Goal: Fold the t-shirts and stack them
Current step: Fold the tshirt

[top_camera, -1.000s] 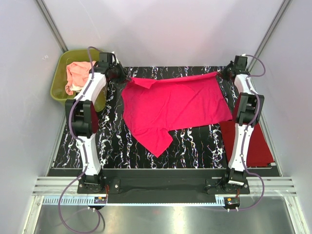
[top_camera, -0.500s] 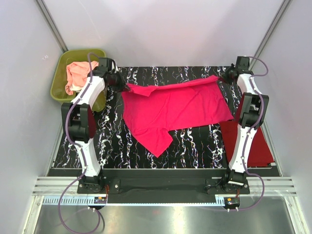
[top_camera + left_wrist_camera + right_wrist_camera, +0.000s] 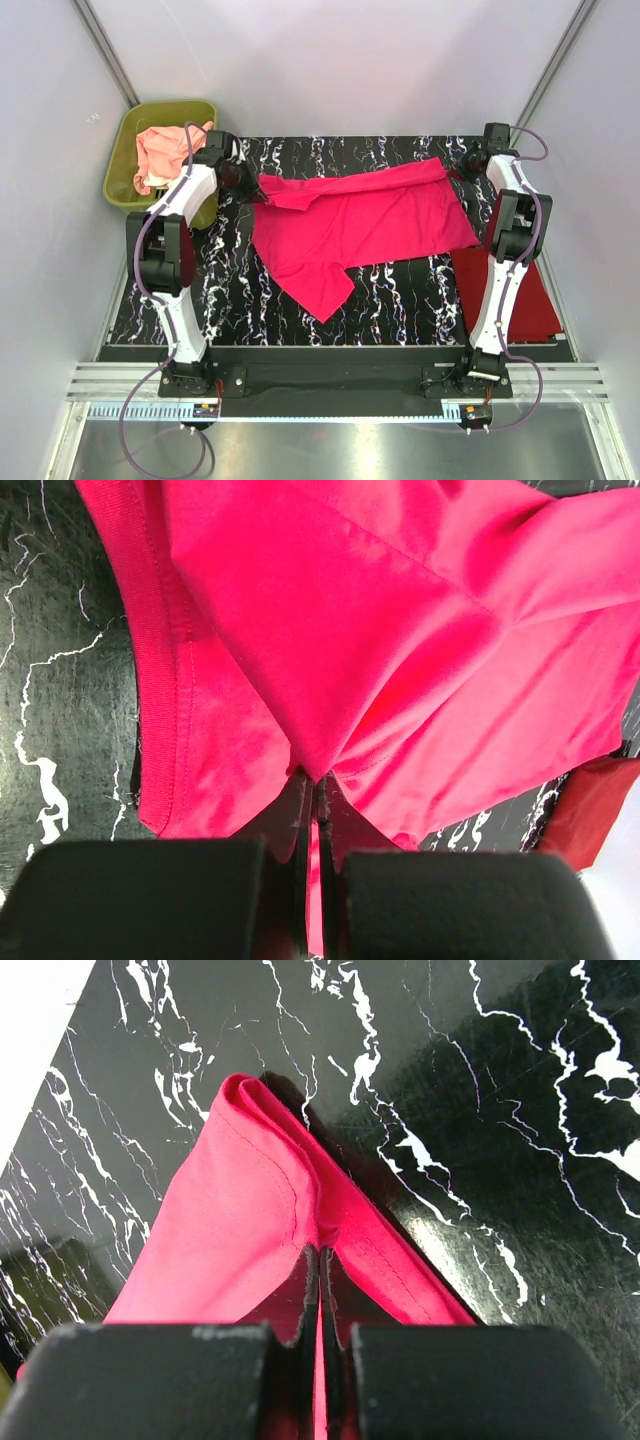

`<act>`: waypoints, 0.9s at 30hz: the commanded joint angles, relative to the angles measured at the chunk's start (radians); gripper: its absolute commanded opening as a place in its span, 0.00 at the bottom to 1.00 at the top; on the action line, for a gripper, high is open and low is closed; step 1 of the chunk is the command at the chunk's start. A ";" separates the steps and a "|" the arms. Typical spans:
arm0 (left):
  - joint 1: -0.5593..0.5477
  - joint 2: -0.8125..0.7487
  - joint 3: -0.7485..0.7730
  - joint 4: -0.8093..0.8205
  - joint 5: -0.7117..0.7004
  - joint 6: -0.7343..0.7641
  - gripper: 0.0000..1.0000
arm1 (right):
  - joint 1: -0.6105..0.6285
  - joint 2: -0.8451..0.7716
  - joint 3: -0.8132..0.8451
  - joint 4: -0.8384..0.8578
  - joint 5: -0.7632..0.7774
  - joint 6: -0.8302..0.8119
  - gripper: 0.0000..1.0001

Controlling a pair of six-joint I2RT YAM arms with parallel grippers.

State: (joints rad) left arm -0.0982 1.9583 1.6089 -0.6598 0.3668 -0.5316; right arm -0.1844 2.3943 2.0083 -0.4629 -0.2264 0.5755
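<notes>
A hot pink t-shirt [image 3: 355, 225] lies spread across the black marbled table [image 3: 240, 290], its far edge lifted and folded over. My left gripper [image 3: 250, 186] is shut on the shirt's far left corner; the cloth [image 3: 330, 660] is pinched between its fingers [image 3: 300, 810]. My right gripper [image 3: 462, 162] is shut on the far right corner, with the hem [image 3: 260, 1230] caught between its fingers [image 3: 307, 1290]. A darker red t-shirt [image 3: 535, 290] lies folded at the right edge of the table. A peach-pink t-shirt [image 3: 160, 155] sits crumpled in the tub.
An olive-green tub [image 3: 125, 180] stands on the table's far left corner. Grey walls close in on both sides and at the back. A metal rail [image 3: 330, 385] runs along the near edge by the arm bases.
Both grippers have drawn the pink shirt's far edge toward the near side. The left gripper moved nearer, so the far edge now folds over the shirt.
</notes>
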 commanded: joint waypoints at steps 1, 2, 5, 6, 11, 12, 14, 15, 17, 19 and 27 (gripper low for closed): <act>0.000 -0.059 -0.010 0.019 0.017 0.001 0.00 | -0.006 -0.086 0.000 -0.011 0.025 -0.032 0.00; 0.000 -0.058 -0.014 0.022 0.020 -0.004 0.00 | -0.006 -0.086 0.000 -0.013 0.027 -0.035 0.00; -0.001 -0.065 -0.041 0.026 0.027 -0.013 0.00 | -0.007 -0.081 0.007 -0.023 0.035 -0.046 0.00; -0.001 -0.074 -0.050 0.028 0.030 -0.018 0.00 | -0.007 -0.078 0.012 -0.029 0.036 -0.048 0.00; -0.014 -0.099 -0.099 0.034 0.038 -0.024 0.00 | -0.007 -0.073 0.021 -0.042 0.045 -0.058 0.00; -0.015 -0.099 -0.109 0.034 0.040 -0.025 0.00 | -0.007 -0.072 0.021 -0.043 0.047 -0.060 0.00; -0.021 -0.099 -0.118 0.037 0.044 -0.031 0.00 | -0.007 -0.069 0.021 -0.046 0.050 -0.060 0.00; -0.021 -0.099 -0.128 0.040 0.046 -0.034 0.00 | -0.007 -0.067 0.021 -0.048 0.050 -0.060 0.00; -0.023 -0.099 -0.138 0.048 0.040 -0.036 0.00 | -0.007 -0.063 0.021 -0.048 0.045 -0.059 0.00; -0.023 -0.095 -0.141 0.043 0.035 -0.034 0.00 | -0.007 -0.060 0.021 -0.049 0.042 -0.055 0.00; -0.023 -0.091 -0.155 0.043 0.032 -0.036 0.00 | -0.007 -0.052 0.014 -0.057 0.050 -0.066 0.00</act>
State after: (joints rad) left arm -0.1223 1.9106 1.4612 -0.6353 0.3817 -0.5591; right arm -0.1844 2.3856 2.0079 -0.5205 -0.2008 0.5335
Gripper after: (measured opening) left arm 0.016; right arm 0.011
